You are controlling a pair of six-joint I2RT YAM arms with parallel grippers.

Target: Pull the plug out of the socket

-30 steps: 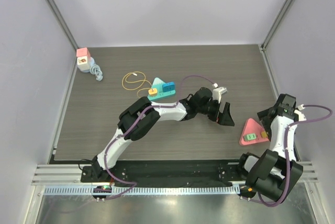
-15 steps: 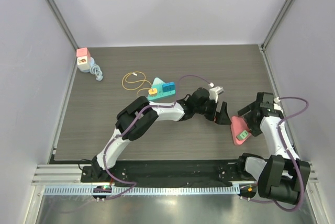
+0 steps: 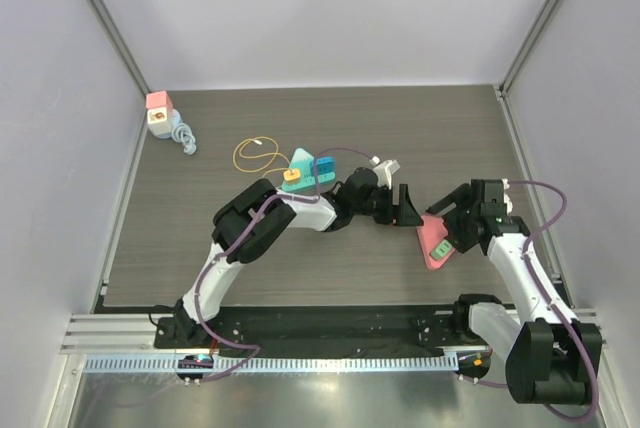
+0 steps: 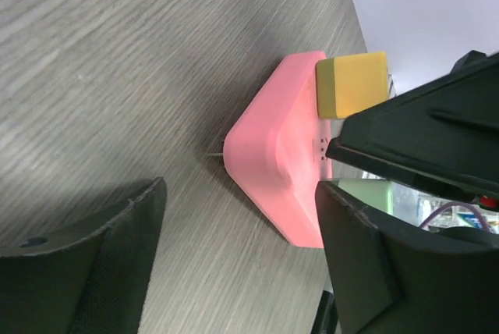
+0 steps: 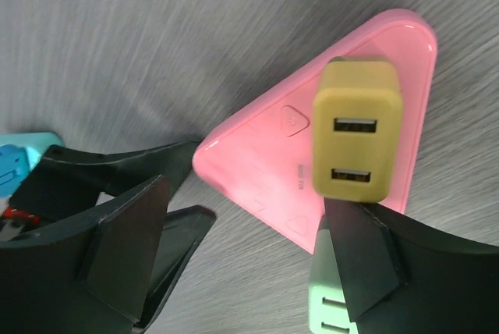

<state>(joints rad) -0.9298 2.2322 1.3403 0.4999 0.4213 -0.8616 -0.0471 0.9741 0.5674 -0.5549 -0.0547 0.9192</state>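
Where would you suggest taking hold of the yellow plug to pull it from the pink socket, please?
Pinch the yellow plug across its two long flat sides, coming squarely at the pink socket face; it stands proud there, and the green plug crowds one short end.

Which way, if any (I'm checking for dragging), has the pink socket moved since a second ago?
Yes: the pink socket slid left, away from the table's right edge.

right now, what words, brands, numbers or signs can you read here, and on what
No word, brand or number can be read.
What looks like a power sign, raised on the pink socket.
Tiny marks on the socket beside the yellow plug: too small to read.
On the green plug: nothing legible.
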